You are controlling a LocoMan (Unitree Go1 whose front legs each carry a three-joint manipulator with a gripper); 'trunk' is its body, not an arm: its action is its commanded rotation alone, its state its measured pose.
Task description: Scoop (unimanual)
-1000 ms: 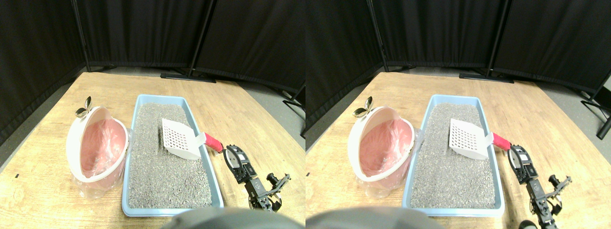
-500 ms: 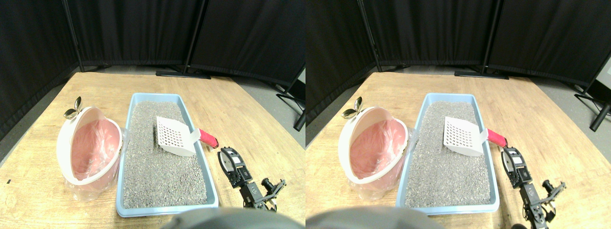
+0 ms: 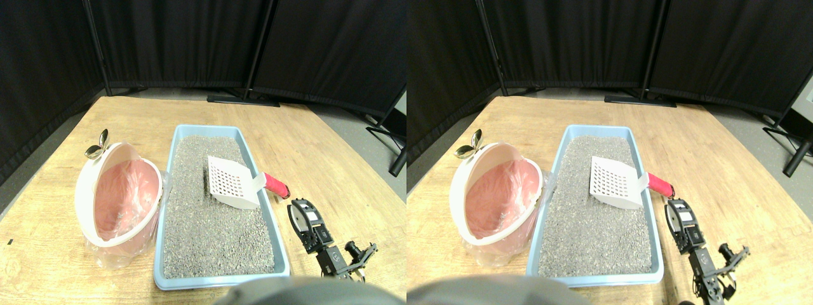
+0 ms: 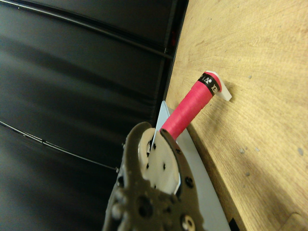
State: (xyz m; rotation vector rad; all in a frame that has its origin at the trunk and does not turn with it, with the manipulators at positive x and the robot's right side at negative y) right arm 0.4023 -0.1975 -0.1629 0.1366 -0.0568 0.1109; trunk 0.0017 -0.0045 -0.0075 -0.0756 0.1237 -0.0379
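Pale blue plastic litter tray (image 3: 166,210), long and rectangular with a rounded rim, filled with coarse grey granular litter (image 3: 213,229), sits mid-counter with its length running from the near edge toward the far edge. White perforated scoop (image 3: 231,183), flat-bladed with a grid of small holes, rests on the litter toward the tray's right rim; its red wrapped handle (image 3: 276,185) (image 4: 190,108) crosses over that rim and juts out above bare wood. Left of the tray, touching or just beside it: a white rounded bin (image 3: 95,190), tilted, lined with thin crinkled pink film, with two shiny metal leaf shapes at its far rim.

Black right end effector (image 3: 300,213) near the counter's right side, just beside the handle's end, apart from it; cannot tell how far the jaws stand open; nothing seen gripped.

Light wooden counter (image 3: 317,146), grained and matte. Black pleated curtains (image 3: 190,44) on stands behind, grey floor at the right. Open bare wood right of the tray and beyond its far end.
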